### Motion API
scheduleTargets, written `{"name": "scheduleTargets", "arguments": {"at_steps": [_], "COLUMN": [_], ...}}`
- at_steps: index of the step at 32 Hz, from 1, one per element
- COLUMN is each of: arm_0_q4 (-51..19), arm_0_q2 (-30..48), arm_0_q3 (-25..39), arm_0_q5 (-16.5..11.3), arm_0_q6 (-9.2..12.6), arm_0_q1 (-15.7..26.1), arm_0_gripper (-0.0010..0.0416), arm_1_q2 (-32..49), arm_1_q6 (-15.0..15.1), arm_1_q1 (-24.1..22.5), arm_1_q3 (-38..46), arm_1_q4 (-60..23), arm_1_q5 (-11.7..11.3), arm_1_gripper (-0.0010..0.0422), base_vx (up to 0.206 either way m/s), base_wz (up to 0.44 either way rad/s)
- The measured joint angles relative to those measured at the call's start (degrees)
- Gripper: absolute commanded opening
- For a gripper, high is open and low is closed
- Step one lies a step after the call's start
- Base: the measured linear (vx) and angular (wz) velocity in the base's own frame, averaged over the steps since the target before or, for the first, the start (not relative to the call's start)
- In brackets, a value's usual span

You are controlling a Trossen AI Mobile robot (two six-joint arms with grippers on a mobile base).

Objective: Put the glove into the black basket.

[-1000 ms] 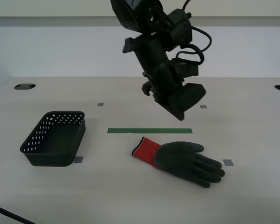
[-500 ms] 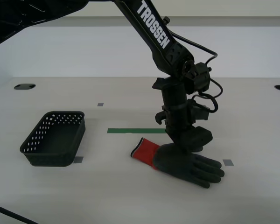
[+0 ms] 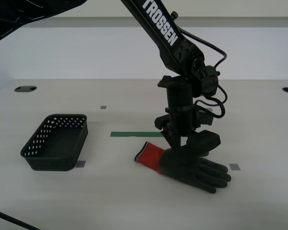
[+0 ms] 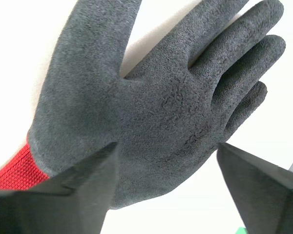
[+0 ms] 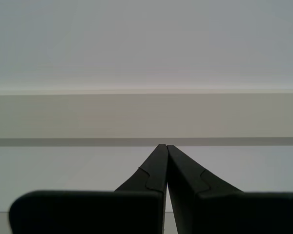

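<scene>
The glove point(image 3: 189, 166) lies flat on the table, dark grey with a red cuff point(image 3: 148, 155) toward the exterior view's left. My second gripper point(image 3: 178, 149) is open and right down at the glove's palm, its fingers straddling it. In the second wrist view the glove point(image 4: 156, 97) fills the frame, with a finger point(image 4: 83, 190) on each side of the palm and the red cuff point(image 4: 12, 170) at the edge. The black basket point(image 3: 56, 142) stands empty at the exterior view's left, well apart from the glove. My first gripper point(image 5: 165, 148) is shut, empty, and faces a plain wall.
A green tape strip point(image 3: 134, 134) lies on the table behind the glove. Small grey markers point(image 3: 234, 166) dot the tabletop. Dark holes point(image 3: 25, 88) sit at the far corners. A cable point(image 3: 9, 220) crosses the near corner at the exterior view's left.
My second arm came down from high above the table to the glove. In the last half second the gripper turned more upright and opened over the palm. The glove and basket have not moved.
</scene>
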Motion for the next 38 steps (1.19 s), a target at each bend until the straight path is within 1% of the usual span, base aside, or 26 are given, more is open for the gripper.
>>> {"name": "scheduleTargets", "arguments": {"at_steps": [1,2,4,6,7,8,10,13,15,18,19,20,21,23,24,25,26,27,28,29,30,31,33,38], "arm_0_q4": [0.02,0.02,0.00,0.00,0.00,0.00,0.00,0.00,-0.07,-0.35,-0.55,-0.59,-0.79,-0.79,-0.83,-0.83,-0.85,-0.96,-0.96,-0.98,-0.98,-0.98,-0.98,-1.01], "arm_0_q2": [0.00,0.00,0.00,0.00,0.00,0.00,0.00,0.00,-0.02,0.00,0.00,0.00,-0.02,0.00,0.00,0.00,0.00,0.00,0.00,-0.02,0.00,0.00,-0.02,-0.02], "arm_0_q3": [0.02,0.02,0.00,0.02,0.02,0.00,0.02,0.00,0.00,0.02,0.00,0.00,0.00,0.02,0.02,0.00,0.02,0.00,0.02,0.00,0.00,0.00,0.00,0.02], "arm_0_q5": [0.00,0.00,0.00,0.00,0.00,0.00,0.00,0.00,0.00,0.00,0.00,0.00,0.00,0.00,0.00,0.00,0.00,0.00,0.00,0.00,0.00,0.00,0.00,0.00], "arm_0_q6": [0.00,0.00,0.00,0.00,0.00,0.00,0.00,0.00,-0.02,0.00,0.00,0.00,-0.02,0.00,0.00,-0.02,0.00,0.00,0.00,0.00,0.00,0.00,0.00,0.00], "arm_0_q1": [0.00,-0.02,-0.07,-0.07,0.00,0.00,0.00,-0.07,0.02,0.00,0.00,0.00,-0.04,-0.04,0.00,0.00,-0.02,-0.04,0.00,0.00,-0.02,-0.02,0.02,0.02], "arm_0_gripper": [0.0001,0.0000,0.0001,0.0001,0.0001,0.0001,0.0001,0.0001,0.0001,0.0001,0.0000,0.0001,0.0001,0.0000,0.0001,0.0001,0.0001,0.0001,0.0001,0.0001,0.0001,0.0001,0.0000,0.0001], "arm_1_q2": [-0.02,-0.07,-0.07,-0.02,-0.02,-0.02,-0.02,0.52,1.68,3.43,3.67,3.67,3.67,3.67,3.67,3.67,3.67,3.67,3.67,3.67,3.67,3.67,3.67,3.56], "arm_1_q6": [-0.33,-1.46,-1.81,-2.14,-2.23,-2.29,-2.80,-3.74,-4.04,-3.58,-3.56,-3.56,-3.56,-3.56,-3.56,-3.52,-3.34,-2.78,-2.49,-1.03,-0.79,0.33,0.90,2.80], "arm_1_q1": [-0.09,-0.35,-0.94,-1.99,-2.38,-2.62,-3.26,-3.34,-3.32,-3.41,-3.43,-3.45,-3.45,-3.45,-3.45,-3.45,-3.45,-3.45,-3.45,-3.50,-3.50,-3.50,-3.41,-3.26], "arm_1_q3": [0.02,0.02,0.13,0.09,0.07,0.04,0.07,0.15,0.31,0.37,0.55,0.52,0.52,0.50,0.46,0.44,0.31,0.20,0.20,0.17,0.17,0.17,0.55,2.62], "arm_1_q4": [0.00,-0.02,0.13,0.68,1.51,1.99,3.65,4.70,5.18,5.55,6.32,6.34,6.64,6.86,6.97,7.04,7.23,7.41,7.43,7.69,7.69,7.65,6.93,3.85], "arm_1_q5": [-0.02,-0.02,0.02,-0.17,-1.55,-1.86,-2.10,-2.12,-2.64,-6.25,-8.35,-8.96,-10.25,-10.78,-10.88,-10.88,-10.88,-10.93,-10.91,-10.93,-10.93,-10.97,-11.04,-11.26], "arm_1_gripper": [0.0315,0.0321,0.0321,0.0311,0.0304,0.0300,0.0280,0.0269,0.0267,0.0268,0.0267,0.0267,0.0263,0.0252,0.0222,0.0209,0.0185,0.0140,0.0119,0.0037,0.0010,0.0002,-0.0005,-0.0001], "base_vx": [0.000,0.000,0.000,0.000,0.000,0.000,0.000,0.000,0.000,0.000,0.000,0.000,0.000,0.000,0.000,0.000,0.000,0.000,0.000,0.000,0.000,0.000,0.000,0.000], "base_wz": [0.000,0.000,0.000,0.000,0.000,0.000,0.000,0.000,0.000,0.000,0.000,0.000,0.000,0.000,0.000,0.000,0.000,0.000,0.000,0.000,0.000,0.000,0.000,0.000]}}
